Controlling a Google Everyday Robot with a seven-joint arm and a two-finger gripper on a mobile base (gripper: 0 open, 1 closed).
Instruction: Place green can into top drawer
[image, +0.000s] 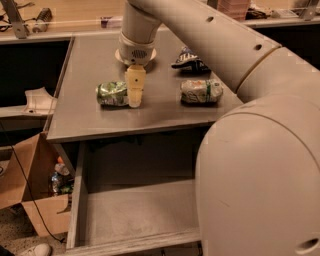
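The green can lies on its side on the grey countertop, left of centre. My gripper hangs down from the arm, its tip low over the counter, right at the can's right end and covering that end. The top drawer is pulled out below the counter's front edge, and its flat bottom is bare where it shows. My arm's large body hides the drawer's right part.
A whitish can with green marks lies on its side right of the gripper. A dark blue snack bag lies behind it. A cardboard box with bottles stands on the floor, left of the drawer.
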